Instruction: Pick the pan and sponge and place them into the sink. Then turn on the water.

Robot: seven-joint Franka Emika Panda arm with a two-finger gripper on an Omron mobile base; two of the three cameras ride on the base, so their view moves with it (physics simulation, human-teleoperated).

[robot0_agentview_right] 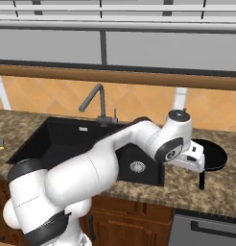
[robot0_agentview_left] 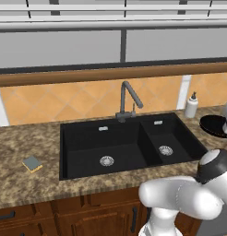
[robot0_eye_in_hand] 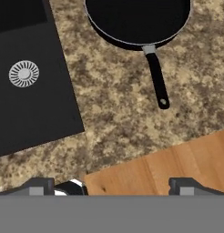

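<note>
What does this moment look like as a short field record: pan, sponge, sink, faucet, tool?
pan: on the counter right of the sink, handle pointing toward the counter's front edge, untouched
sponge: on the counter left of the sink, grey-blue face up
sink: both basins hold nothing
faucet: no stream running
tool: open, above the counter near the pan, holding nothing
task progress: nothing moved into the sink yet

You are looking at a rendered domestic kitchen. A black double-basin sink [robot0_agentview_left: 129, 143] is set into a speckled granite countertop [robot0_agentview_left: 23, 138], with a dark gooseneck faucet [robot0_agentview_left: 127, 99] behind it. Orange tiling [robot0_agentview_left: 69, 99] backs the wall, and wooden cabinet doors [robot0_agentview_left: 87, 219] sit below. A soap bottle [robot0_agentview_left: 192, 106] and frying pan [robot0_eye_in_hand: 136, 20] confirm the setting.
</note>
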